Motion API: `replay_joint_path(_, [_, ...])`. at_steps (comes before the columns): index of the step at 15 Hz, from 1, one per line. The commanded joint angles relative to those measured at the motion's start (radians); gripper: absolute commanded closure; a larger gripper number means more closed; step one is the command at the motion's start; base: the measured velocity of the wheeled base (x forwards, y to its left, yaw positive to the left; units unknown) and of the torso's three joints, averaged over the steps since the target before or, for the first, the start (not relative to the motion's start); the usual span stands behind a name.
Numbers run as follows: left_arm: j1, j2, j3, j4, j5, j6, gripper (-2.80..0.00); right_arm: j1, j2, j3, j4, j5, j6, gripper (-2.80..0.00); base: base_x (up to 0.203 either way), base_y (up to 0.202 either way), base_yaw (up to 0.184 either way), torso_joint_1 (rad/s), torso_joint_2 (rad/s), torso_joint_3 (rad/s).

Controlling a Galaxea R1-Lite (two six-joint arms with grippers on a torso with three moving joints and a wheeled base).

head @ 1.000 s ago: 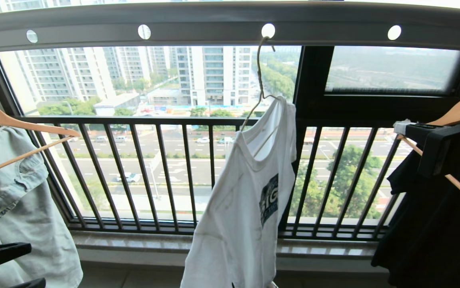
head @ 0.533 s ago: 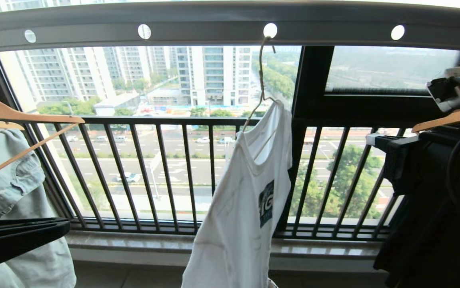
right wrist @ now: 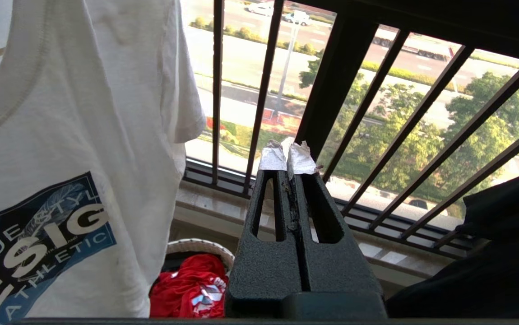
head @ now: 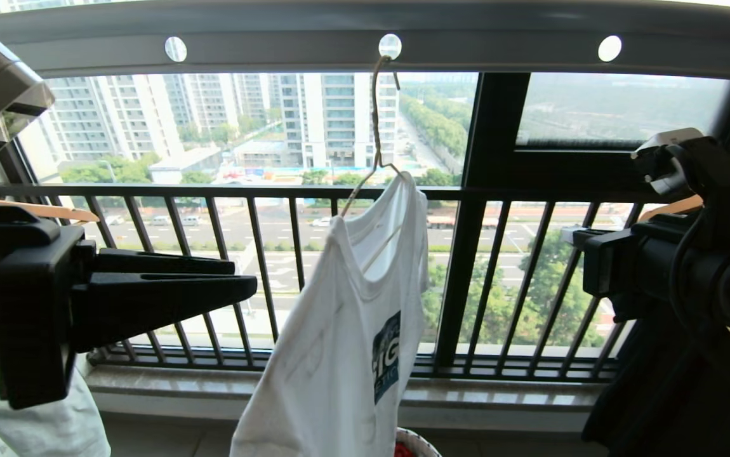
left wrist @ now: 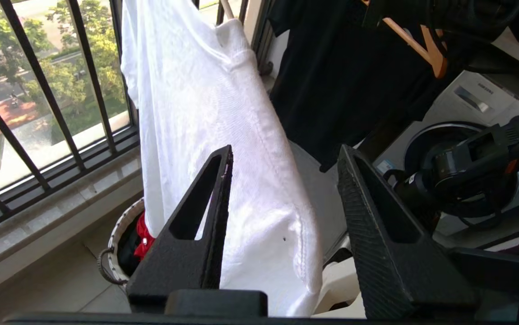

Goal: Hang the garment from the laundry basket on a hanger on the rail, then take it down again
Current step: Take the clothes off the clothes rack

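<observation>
The garment (head: 339,343) hangs on the hanger (head: 374,158), whose hook sits in a hole of the rail (head: 498,38), so the hanging half looks done and taking it down remains. The left tool (left wrist: 282,158) is released, its jaws apart and aimed at the shirt's side without touching it, probably to gather the cloth. The right tool (right wrist: 289,155) is clenched on nothing beside the shirt, above the laundry basket (right wrist: 201,246), which holds a red cloth (right wrist: 187,289).
</observation>
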Motion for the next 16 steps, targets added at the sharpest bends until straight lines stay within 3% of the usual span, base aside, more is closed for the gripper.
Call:
replay_joint_path(1, [-0.051,0.062,-0.041,0.0,0.001,-0.005,-2.8,0.0,0.005,0.001,-0.001,-0.002,0.0,0.0,0.0,0.0,0.0,0.0,0.0,0.0])
replay_joint_path(5, [-0.059,0.162,-0.077,0.0,0.025,0.0,-2.8,0.0,0.007,0.001,-0.001,-0.002,-0.002,0.0,0.0,0.0,0.0,0.0,0.0,0.0])
replay_joint_path(8, [-0.069,0.262,-0.103,-0.002,0.172,0.036,-2.8,-0.002,0.006,0.001,-0.001,-0.002,0.0,0.0,0.0,0.0,0.0,0.0,0.0,0.0])
replay_joint_path(11, [-0.093,0.335,-0.119,-0.04,0.226,0.044,-2.8,-0.004,0.007,0.001,-0.002,-0.002,-0.002,0.0,0.0,0.0,0.0,0.0,0.0,0.0])
replay_joint_path(12, [-0.095,0.364,-0.119,-0.077,0.254,0.045,0.0,-0.005,0.007,0.001,-0.001,-0.002,-0.002,0.0,0.0,0.0,0.0,0.0,0.0,0.0])
replay_joint_path(13, [-0.105,0.379,-0.12,-0.122,0.306,0.042,0.0,-0.005,0.007,0.001,-0.001,-0.002,-0.002,0.0,0.0,0.0,0.0,0.0,0.0,0.0])
replay_joint_path(16, [-0.11,0.377,-0.119,-0.128,0.318,0.042,0.0,-0.007,0.007,-0.001,-0.001,-0.002,-0.002,0.0,0.0,0.0,0.0,0.0,0.0,0.0])
